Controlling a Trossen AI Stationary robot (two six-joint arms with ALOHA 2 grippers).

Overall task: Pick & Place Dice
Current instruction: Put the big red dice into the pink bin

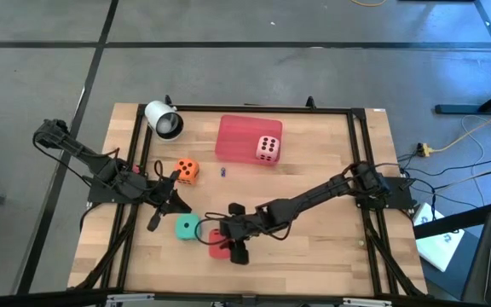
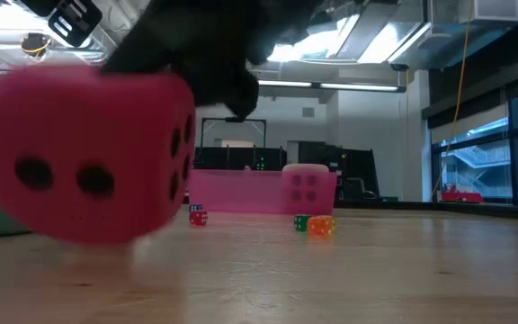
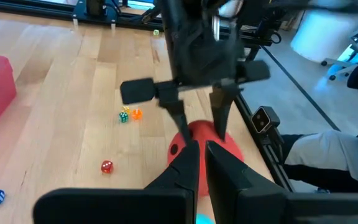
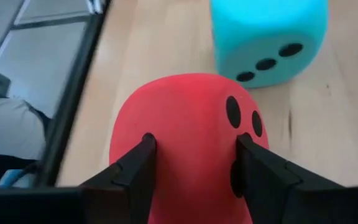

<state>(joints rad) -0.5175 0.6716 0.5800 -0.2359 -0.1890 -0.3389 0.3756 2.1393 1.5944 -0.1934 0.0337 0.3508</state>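
The red die (image 1: 218, 246) (image 4: 191, 124) hangs near the table's near edge, between the fingers of my right gripper (image 1: 233, 239) (image 4: 194, 149), which is shut on it. The teal die (image 1: 186, 228) (image 4: 269, 34) rests on the table just left of it. The orange die (image 1: 186, 170) sits farther back. The pale pink die (image 1: 268, 149) (image 2: 308, 189) stands inside the pink box (image 1: 233, 136). My left gripper (image 1: 167, 200) (image 3: 202, 155) hovers between the orange and teal dice, shut and holding nothing. My right gripper pinches the red die between its two fingers (image 4: 143, 155), one on each of two opposite side faces (image 4: 166, 134). The fingers come from above, pointing down. The die's underside (image 2: 88, 236) hangs clear of the table.
A white cup (image 1: 164, 119) lies on its side at the far left corner. Tiny coloured dice lie scattered on the wood (image 3: 106, 166) (image 3: 129, 114) (image 1: 223, 171). Black rails (image 1: 135, 170) frame the table. A person's leg (image 3: 328, 162) shows beyond the near edge.
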